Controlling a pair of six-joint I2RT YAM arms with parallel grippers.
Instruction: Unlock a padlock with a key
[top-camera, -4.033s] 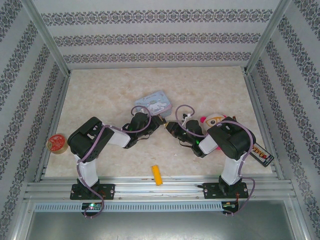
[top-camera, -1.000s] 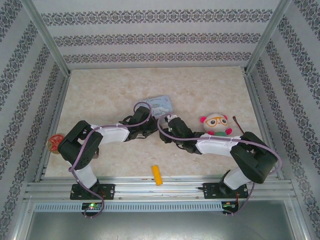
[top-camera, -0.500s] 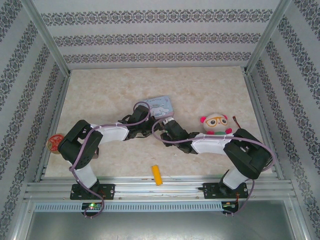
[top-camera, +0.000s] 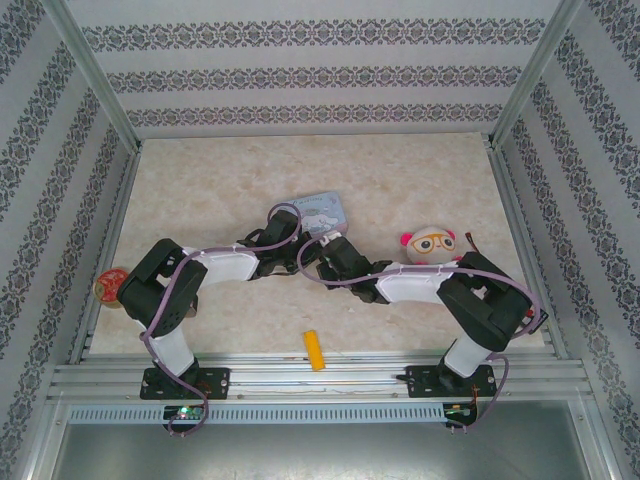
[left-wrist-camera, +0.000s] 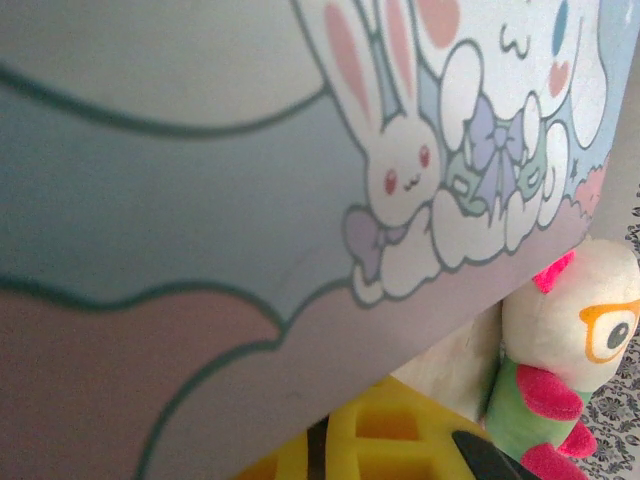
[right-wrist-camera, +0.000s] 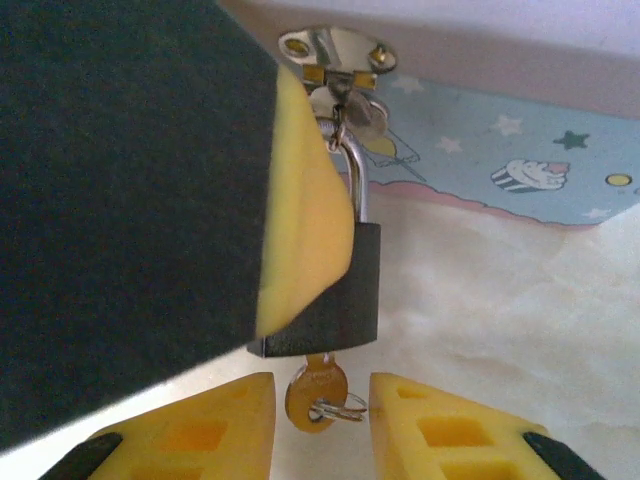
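No writing, label or number can be read anywhere.

Right arm (top-camera: 425, 285): folded with a raised elbow four seconds ago, now stretched low and leftward.
Right gripper (top-camera: 325, 255): shifted slightly back, away from the tin.
Left arm (top-camera: 225, 266): unfolded, now reaching right.
Cartoon tin (top-camera: 323, 209): nudged slightly right; looks narrower, perhaps tipped up.
Plush toy (top-camera: 432, 244): earlier half hidden by the right arm, now uncovered.

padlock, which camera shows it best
Right wrist view: the padlock hangs close-up from a silver hasp, key in its base. Top external view gives the arms crowding the tin; left wrist view, its cartoon face.
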